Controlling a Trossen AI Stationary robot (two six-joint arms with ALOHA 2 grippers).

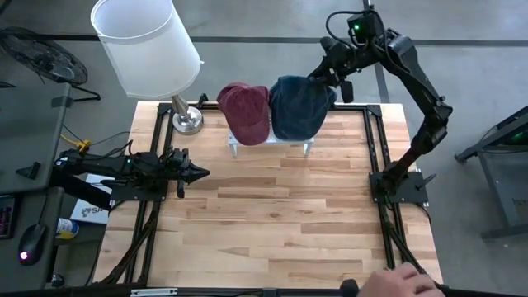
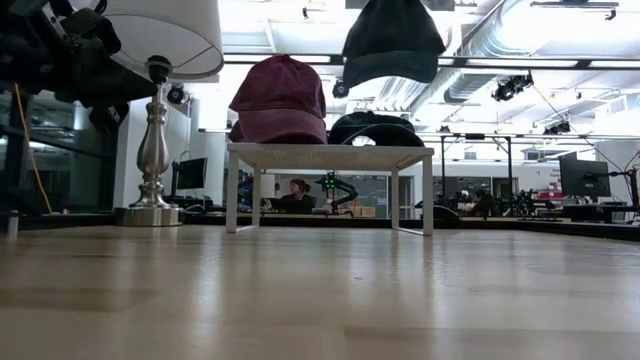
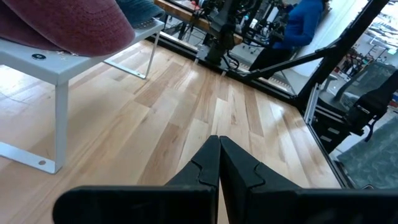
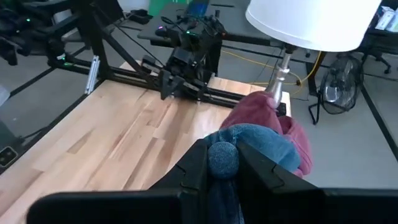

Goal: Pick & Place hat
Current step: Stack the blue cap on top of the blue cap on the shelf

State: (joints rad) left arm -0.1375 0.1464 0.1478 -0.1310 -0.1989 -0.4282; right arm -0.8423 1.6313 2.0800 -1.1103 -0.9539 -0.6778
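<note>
A blue hat (image 1: pixel 299 107) hangs from my right gripper (image 1: pixel 332 80) above the right half of a small white stand (image 1: pixel 272 145). In the low view the blue hat (image 2: pixel 393 40) hangs well above the stand's top (image 2: pixel 330 152). A dark red hat (image 1: pixel 246 111) rests by its rim on the stand's left half (image 2: pixel 280 100). My right gripper (image 4: pixel 222 163) is shut on the blue cloth. My left gripper (image 1: pixel 200 173) is shut and holds nothing. It hovers over the table's left side, pointing right (image 3: pixel 219 155). My right gripper pinches a bunched knob of the blue hat's cloth (image 4: pixel 222 155) between its two fingers (image 4: pixel 194 168), at the hat's upper end. The fingers come slanting down from the table's far right. The hat hangs below them, lifted clear of the stand.
A table lamp with a white shade (image 1: pixel 147 41) and a silver base (image 1: pixel 186 120) stands at the far left corner, near the red hat. Bare wood (image 1: pixel 280 223) lies in front of the stand. A person's hand (image 1: pixel 402 285) shows at the near right edge.
</note>
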